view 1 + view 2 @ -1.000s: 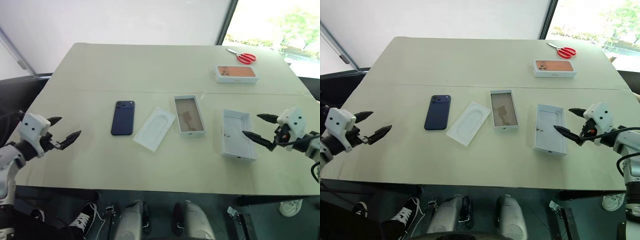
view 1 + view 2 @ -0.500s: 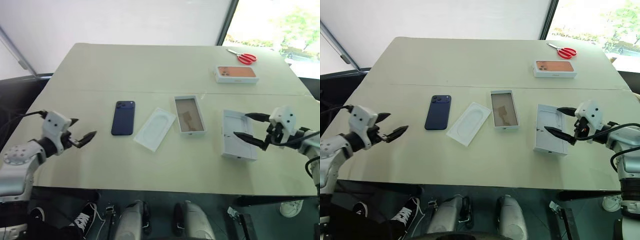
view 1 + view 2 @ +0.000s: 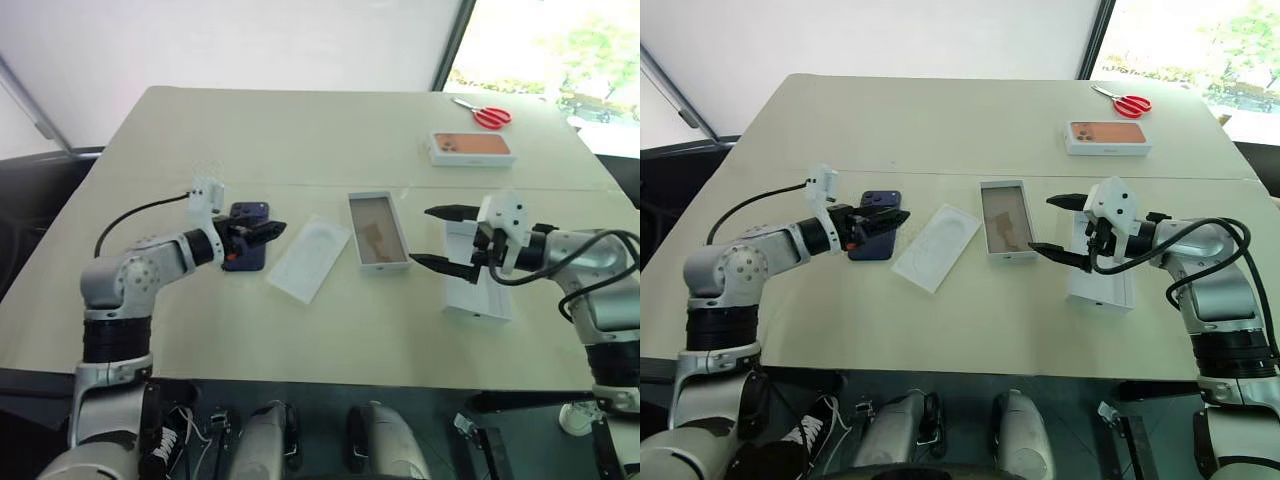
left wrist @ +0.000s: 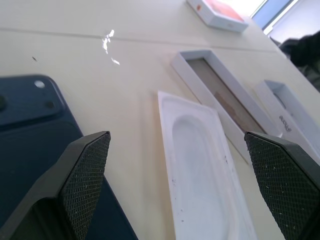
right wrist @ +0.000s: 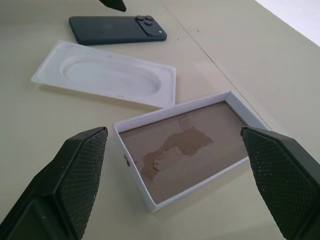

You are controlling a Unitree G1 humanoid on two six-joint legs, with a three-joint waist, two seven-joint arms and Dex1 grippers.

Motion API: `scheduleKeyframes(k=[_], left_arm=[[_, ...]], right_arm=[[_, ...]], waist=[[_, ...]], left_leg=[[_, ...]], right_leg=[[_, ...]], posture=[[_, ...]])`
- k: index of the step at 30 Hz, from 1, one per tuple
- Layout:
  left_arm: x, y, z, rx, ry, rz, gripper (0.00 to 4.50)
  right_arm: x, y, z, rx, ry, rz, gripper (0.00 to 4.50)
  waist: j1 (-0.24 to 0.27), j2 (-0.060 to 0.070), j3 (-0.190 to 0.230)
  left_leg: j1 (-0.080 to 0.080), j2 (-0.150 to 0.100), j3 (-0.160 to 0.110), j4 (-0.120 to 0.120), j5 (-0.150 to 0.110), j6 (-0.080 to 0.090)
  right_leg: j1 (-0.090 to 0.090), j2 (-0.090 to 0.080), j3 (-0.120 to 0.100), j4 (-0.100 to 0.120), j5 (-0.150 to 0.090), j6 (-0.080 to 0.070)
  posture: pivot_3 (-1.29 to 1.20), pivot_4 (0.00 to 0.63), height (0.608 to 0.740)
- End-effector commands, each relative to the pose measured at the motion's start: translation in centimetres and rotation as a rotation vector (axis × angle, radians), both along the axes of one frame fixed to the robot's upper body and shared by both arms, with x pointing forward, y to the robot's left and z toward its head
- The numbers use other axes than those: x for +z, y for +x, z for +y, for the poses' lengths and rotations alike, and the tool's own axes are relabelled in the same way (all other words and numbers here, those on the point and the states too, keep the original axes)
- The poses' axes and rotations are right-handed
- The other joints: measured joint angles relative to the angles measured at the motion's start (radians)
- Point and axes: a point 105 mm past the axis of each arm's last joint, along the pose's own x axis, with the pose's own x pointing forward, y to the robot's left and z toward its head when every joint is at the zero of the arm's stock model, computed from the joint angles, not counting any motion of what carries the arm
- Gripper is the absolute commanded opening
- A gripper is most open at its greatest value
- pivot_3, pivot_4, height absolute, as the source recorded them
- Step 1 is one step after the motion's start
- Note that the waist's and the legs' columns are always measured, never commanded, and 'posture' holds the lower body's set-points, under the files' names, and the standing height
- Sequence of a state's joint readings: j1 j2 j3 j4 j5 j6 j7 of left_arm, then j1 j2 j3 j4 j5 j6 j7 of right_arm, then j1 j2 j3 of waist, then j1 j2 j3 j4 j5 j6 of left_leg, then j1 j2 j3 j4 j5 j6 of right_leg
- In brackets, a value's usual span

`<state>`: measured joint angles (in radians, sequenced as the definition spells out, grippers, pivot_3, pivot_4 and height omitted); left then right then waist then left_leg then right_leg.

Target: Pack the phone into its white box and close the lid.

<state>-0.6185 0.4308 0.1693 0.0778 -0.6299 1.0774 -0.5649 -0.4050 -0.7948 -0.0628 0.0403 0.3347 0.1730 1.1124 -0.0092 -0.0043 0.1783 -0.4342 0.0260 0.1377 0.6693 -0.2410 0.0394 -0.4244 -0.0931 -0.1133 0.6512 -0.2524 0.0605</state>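
Observation:
The dark navy phone (image 3: 243, 247) lies flat on the table, left of centre, camera bump at its far end. My left gripper (image 3: 268, 229) hovers open low over the phone, fingers pointing right toward the insert. The white box (image 3: 352, 232) with its brownish floor sits open at the table's middle. To its right lies the lid (image 3: 480, 290), white inside facing up. My right gripper (image 3: 420, 236) stands open above the gap between box and lid, pointing left at the box (image 5: 145, 197), with nothing between its fingers.
A thin white insert (image 3: 308, 257) with a rounded recess lies between phone and box. At the far right stands a white box with an orange phone picture (image 3: 472, 147), and red-handled scissors (image 3: 485, 113) lie beyond it. The table's near edge runs just below the arms.
Both arms have swung inward from the table's sides. The left gripper has come over the phone and rolled; the right has moved left past the lid toward the box. Both stay open.

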Motion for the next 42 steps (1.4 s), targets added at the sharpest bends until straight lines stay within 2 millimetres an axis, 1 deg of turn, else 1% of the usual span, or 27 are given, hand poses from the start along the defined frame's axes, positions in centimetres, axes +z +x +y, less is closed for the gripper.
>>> scheduleKeyframes(k=[1, 2, 5, 6, 8, 9, 10, 12, 15, 18, 24, 26, 28, 29, 31, 32, 36, 42], left_arm=[[0.1, 0.9, -0.2, 0.015, -0.030, 0.042, 4.50], [-0.2, 1.1, -0.4, 0.005, -0.035, 0.066, 4.50], [0.0, 1.4, -1.2, -0.023, -0.047, 0.050, 4.50], [-0.1, 1.4, -1.5, -0.033, -0.071, 0.077, 4.50], [-0.4, 1.1, -2.9, -0.094, -0.163, 0.171, 4.50], [-0.5, 1.2, -3.3, -0.104, -0.180, 0.188, 4.50], [-0.6, 1.3, -3.5, -0.106, -0.184, 0.192, 4.50], [-1.3, 1.9, -3.4, -0.066, -0.164, 0.219, 4.50], [-1.4, 2.3, -3.7, -0.053, -0.194, 0.256, 4.50], [-2.3, 2.6, -3.7, -0.030, -0.169, 0.288, 4.50], [-2.0, 1.7, -4.8, -0.099, -0.260, 0.357, 4.50], [-2.0, 1.7, -4.7, -0.100, -0.262, 0.362, 3.98], [-2.2, 1.5, -4.7, -0.109, -0.252, 0.369, 3.27], [-2.3, 1.3, -4.8, -0.114, -0.248, 0.372, 2.65], [-2.3, 1.2, -4.7, -0.112, -0.256, 0.375, 1.56], [-2.3, 1.3, -4.5, -0.105, -0.263, 0.377, 1.18], [-3.0, 1.3, -3.7, -0.068, -0.268, 0.396, 1.18], [-3.6, 1.0, -3.3, -0.039, -0.282, 0.416, 1.18]], right_arm=[[0.6, -0.1, 0.3, 0.006, 0.002, -0.044, 4.46], [0.6, 0.0, 0.2, 0.002, 0.000, -0.048, 4.46], [0.5, -0.2, 0.2, 0.001, -0.002, -0.053, 4.46], [0.5, -0.1, 0.2, -0.003, -0.001, -0.054, 4.46], [0.4, -0.1, 0.1, -0.012, 0.005, -0.050, 4.46], [0.4, 0.0, 0.0, -0.018, 0.000, -0.054, 4.46], [0.4, 0.1, 0.0, -0.022, -0.005, -0.057, 4.46], [0.5, 0.2, -0.1, -0.029, -0.005, -0.066, 4.46], [0.7, 0.2, -0.3, -0.036, -0.005, -0.075, 4.46], [0.5, 0.2, -0.4, -0.043, -0.009, -0.081, 4.46], [0.6, 0.3, -0.2, -0.046, -0.009, -0.095, 4.46], [0.6, 0.3, -0.1, -0.045, -0.008, -0.098, 4.50], [0.6, 0.3, -0.2, -0.046, -0.009, -0.100, 4.50], [0.5, 0.3, -0.2, -0.047, -0.010, -0.100, 4.50], [0.4, 0.3, -0.2, -0.047, -0.015, -0.101, 4.50], [0.4, 0.3, -0.2, -0.046, -0.015, -0.101, 4.50], [0.5, 0.3, -0.1, -0.048, -0.015, -0.112, 4.50], [0.3, 0.3, -0.1, -0.050, -0.021, -0.119, 4.50]], waist=[[0.000, 0.000, 0.000], [0.000, 0.000, 0.000], [0.001, 0.000, 0.000], [0.001, 0.000, 0.000], [0.004, 0.000, 0.000], [0.004, 0.000, 0.000], [0.005, 0.000, 0.000], [0.002, 0.000, 0.000], [0.001, 0.000, 0.000], [0.000, 0.000, 0.000], [0.001, 0.000, 0.000], [0.001, 0.000, 0.000], [0.001, 0.000, 0.000], [0.001, -0.001, 0.000], [-0.001, 0.000, 0.000], [-0.001, -0.001, 0.000], [-0.001, 0.000, 0.000], [-0.001, 0.000, 0.000]], left_leg=[[0.000, 0.000, 0.000, 0.000, 0.000, 0.000], [0.000, 0.000, 0.000, 0.000, 0.000, 0.000], [0.000, 0.000, 0.000, 0.000, 0.000, 0.000], [0.000, 0.000, 0.000, 0.000, 0.000, 0.000], [0.000, 0.000, 0.000, 0.000, 0.000, 0.000], [0.000, 0.000, 0.000, 0.000, 0.000, 0.000], [0.000, 0.000, 0.000, 0.000, 0.000, 0.000], [0.000, 0.000, 0.000, 0.000, 0.000, 0.000], [0.000, 0.000, 0.000, 0.000, 0.000, -0.001], [0.001, 0.000, 0.000, 0.000, 0.000, -0.001], [0.003, 0.000, 0.000, 0.000, 0.000, -0.001], [0.003, 0.000, 0.000, 0.000, 0.000, -0.001], [0.003, 0.000, 0.000, 0.000, 0.000, -0.001], [0.003, 0.000, 0.000, 0.000, 0.000, -0.001], [0.003, 0.000, 0.000, 0.000, 0.000, -0.001], [0.003, 0.000, 0.000, 0.000, 0.000, -0.001], [0.003, 0.000, 0.000, 0.000, 0.000, -0.001], [0.004, 0.000, 0.000, 0.000, 0.000, -0.001]], right_leg=[[0.000, 0.000, 0.000, 0.000, 0.000, 0.000], [0.000, 0.000, 0.000, 0.000, 0.000, 0.000], [0.000, 0.000, 0.000, 0.000, 0.000, 0.000], [0.000, 0.000, 0.000, 0.000, 0.000, 0.000], [0.000, 0.000, 0.000, 0.000, 0.000, 0.000], [0.000, 0.000, 0.000, 0.000, 0.000, 0.000], [0.000, 0.000, 0.000, 0.000, 0.000, 0.000], [0.000, 0.000, 0.000, 0.000, 0.000, 0.000], [0.000, 0.000, 0.000, 0.000, 0.000, 0.000], [0.000, 0.000, 0.000, 0.001, 0.000, 0.000], [0.003, 0.000, 0.000, 0.000, 0.000, 0.000], [0.003, 0.000, 0.000, 0.000, 0.000, 0.000], [0.003, 0.000, 0.000, 0.000, 0.000, 0.000], [0.003, 0.000, 0.000, 0.000, 0.000, 0.000], [0.003, 0.000, 0.000, 0.000, 0.000, 0.000], [0.003, 0.000, 0.000, 0.000, 0.000, 0.000], [0.003, 0.000, 0.000, 0.000, 0.000, 0.000], [0.004, 0.000, 0.001, 0.000, 0.000, 0.000]], posture=[[0.00, 0.150, 0.738], [0.00, 0.150, 0.738], [0.00, 0.150, 0.738], [0.00, 0.150, 0.738], [0.00, 0.150, 0.738], [0.00, 0.150, 0.738], [0.00, 0.150, 0.738], [0.00, 0.150, 0.738], [0.00, 0.150, 0.738], [0.00, 0.150, 0.738], [0.00, 0.150, 0.738], [0.00, 0.150, 0.738], [0.00, 0.150, 0.738], [0.00, 0.150, 0.738], [0.00, 0.150, 0.738], [0.00, 0.150, 0.738], [0.00, 0.150, 0.738], [0.00, 0.150, 0.738]])
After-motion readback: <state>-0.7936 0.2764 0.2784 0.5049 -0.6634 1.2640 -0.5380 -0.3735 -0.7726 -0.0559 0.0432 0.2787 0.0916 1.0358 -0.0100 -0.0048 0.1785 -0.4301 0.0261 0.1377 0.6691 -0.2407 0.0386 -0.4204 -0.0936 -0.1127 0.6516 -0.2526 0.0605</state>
